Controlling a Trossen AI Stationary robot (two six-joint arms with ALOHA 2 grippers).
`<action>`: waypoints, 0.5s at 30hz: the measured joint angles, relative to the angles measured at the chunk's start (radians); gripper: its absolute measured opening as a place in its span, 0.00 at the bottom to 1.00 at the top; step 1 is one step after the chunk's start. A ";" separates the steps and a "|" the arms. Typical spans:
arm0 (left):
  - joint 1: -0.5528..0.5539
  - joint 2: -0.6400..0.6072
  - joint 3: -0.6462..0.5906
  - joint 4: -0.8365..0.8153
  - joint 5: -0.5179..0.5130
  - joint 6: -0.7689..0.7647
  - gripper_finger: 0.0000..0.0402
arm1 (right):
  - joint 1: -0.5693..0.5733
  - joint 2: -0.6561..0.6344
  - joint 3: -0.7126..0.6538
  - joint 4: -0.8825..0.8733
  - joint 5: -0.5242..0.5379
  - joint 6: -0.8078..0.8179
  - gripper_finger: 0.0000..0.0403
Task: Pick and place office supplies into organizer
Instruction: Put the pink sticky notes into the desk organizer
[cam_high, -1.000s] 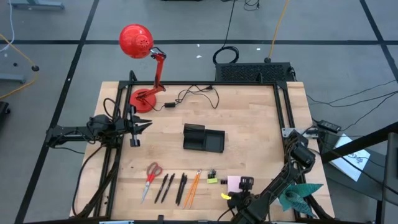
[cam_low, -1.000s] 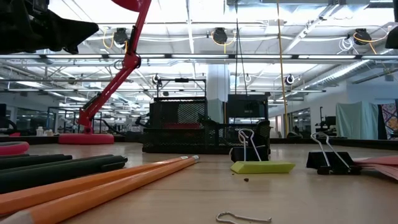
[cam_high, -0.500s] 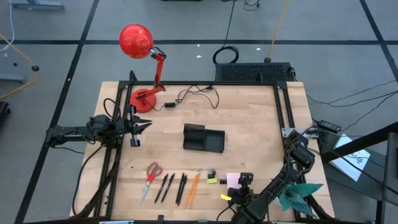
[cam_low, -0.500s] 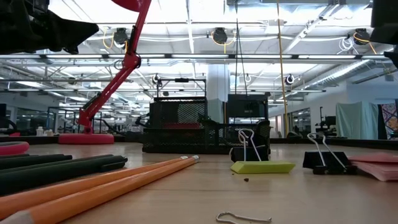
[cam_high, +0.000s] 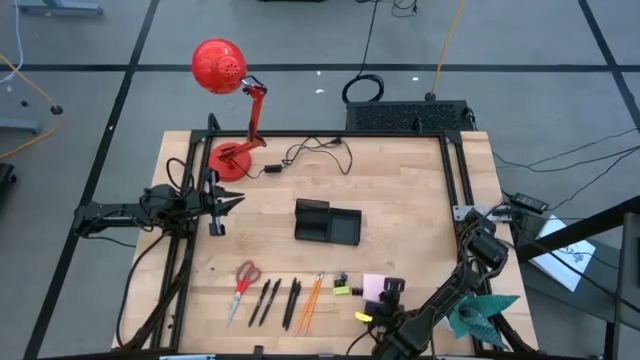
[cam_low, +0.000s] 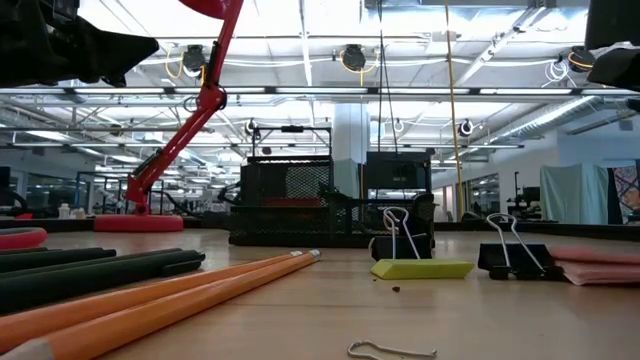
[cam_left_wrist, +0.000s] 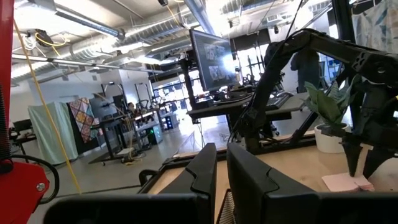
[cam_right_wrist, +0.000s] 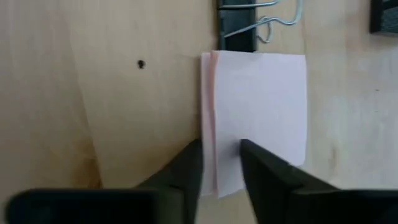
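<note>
The right end effector (cam_right_wrist: 221, 163) is closing on the near edge of the pink sticky-note pad (cam_right_wrist: 258, 115) lying on the desk (cam_high: 400, 190) beside a binder clip (cam_right_wrist: 239, 28), so the grasp step looks underway, calling next for a lift toward the black organizer (cam_high: 328, 222), while the left end effector (cam_left_wrist: 221, 171) waits with fingers together

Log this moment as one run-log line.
right hand: closing on sticky-note pad edge | left hand: shut, idle | organizer: empty

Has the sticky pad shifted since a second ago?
Yes. In the low view the sticky pad and the binder clip touching it have slid left, toward the yellow-green piece, which stayed put.
</note>
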 joint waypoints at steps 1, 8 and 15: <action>0.000 0.000 0.000 0.000 0.000 0.000 0.12 | 0.000 0.000 0.000 0.004 -0.004 0.000 0.17; 0.000 0.000 0.000 0.000 0.000 -0.005 0.12 | 0.000 0.002 0.002 0.005 -0.010 0.007 0.03; 0.000 0.000 0.000 0.000 0.000 -0.003 0.12 | -0.001 0.011 0.063 -0.131 0.040 -0.006 0.01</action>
